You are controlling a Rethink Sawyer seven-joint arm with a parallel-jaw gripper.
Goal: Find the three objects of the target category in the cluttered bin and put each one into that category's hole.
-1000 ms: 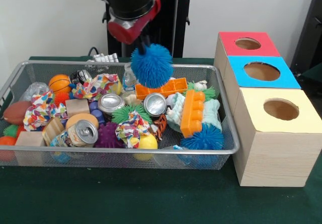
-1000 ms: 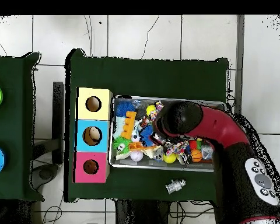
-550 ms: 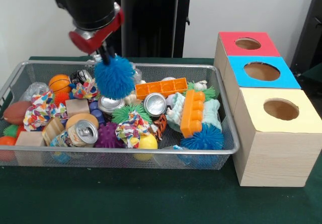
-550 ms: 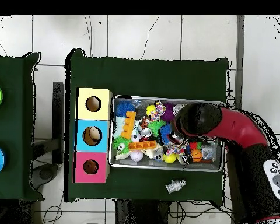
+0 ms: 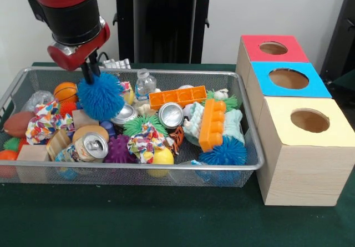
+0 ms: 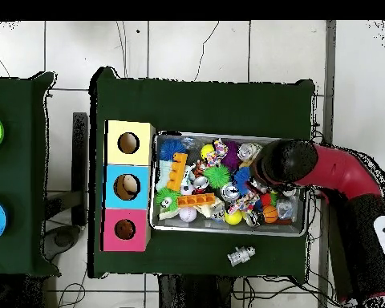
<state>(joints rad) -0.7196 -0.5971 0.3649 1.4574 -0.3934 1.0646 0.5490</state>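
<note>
I've carried the blue spiky ball [image 5: 100,95] leftward; my fingers [image 5: 89,71] pinch it above the bin [image 5: 138,172], though overhead my arm [image 6: 324,172] partly hides it.

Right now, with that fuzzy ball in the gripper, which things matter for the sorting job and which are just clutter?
In play:
gripper, shut on the blue fuzzy ball
second blue fuzzy ball
wire bin
red box, blue box, yellow box, each with a hole

Just lying about:
soda can
orange brick
water bottle
purple spiky ball
</note>
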